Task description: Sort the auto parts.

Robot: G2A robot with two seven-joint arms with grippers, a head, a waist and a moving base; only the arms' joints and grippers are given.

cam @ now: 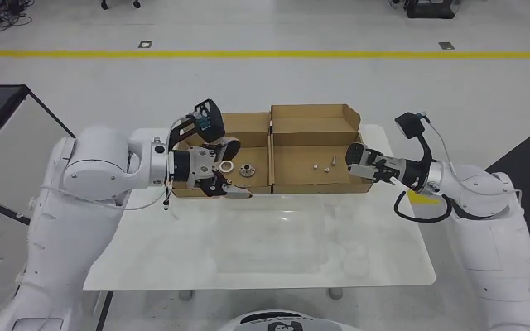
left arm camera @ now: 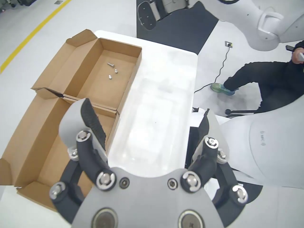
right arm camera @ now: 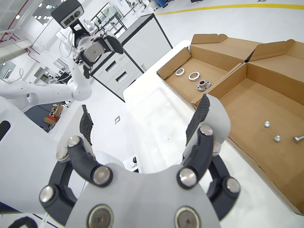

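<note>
Starting w/ the biggest: we see a white table [cam: 273,248] w/ a clear shallow tray [left arm camera: 152,84] on its middle. Two open cardboard boxes sit side by side along the table's far edge, touching end to end: L box [cam: 248,132] and R box [cam: 315,132], both w/ flaps raised at the back.

L gripper [left arm camera: 146,106] hangs over the L box, above its near wall. Its jaws are spread wide w/ nothing btwn them. R gripper [right arm camera: 145,102] is at the R box's outer end, by the front corner. Its jaws are likewise spread and nothing is held.

Parts in the L box:
- A flanged hub [right arm camera: 203,85] stands on the floor, toward the wall shared w/ the R box.
- Two metal rings lie flat on the side of the hub away from that wall. One ring [right arm camera: 194,75] is just beside the hub and the other ring [right arm camera: 180,72] is next to it. They're close but not touching.

Parts in the R box:
- Three small bolts are clustered mid-floor, near each other but apart.
- A longer bolt [left arm camera: 111,65] lies on its side.
- Short bolt no. 1 [left arm camera: 116,70] and short bolt no. 2 [left arm camera: 110,77] are near it.
</note>
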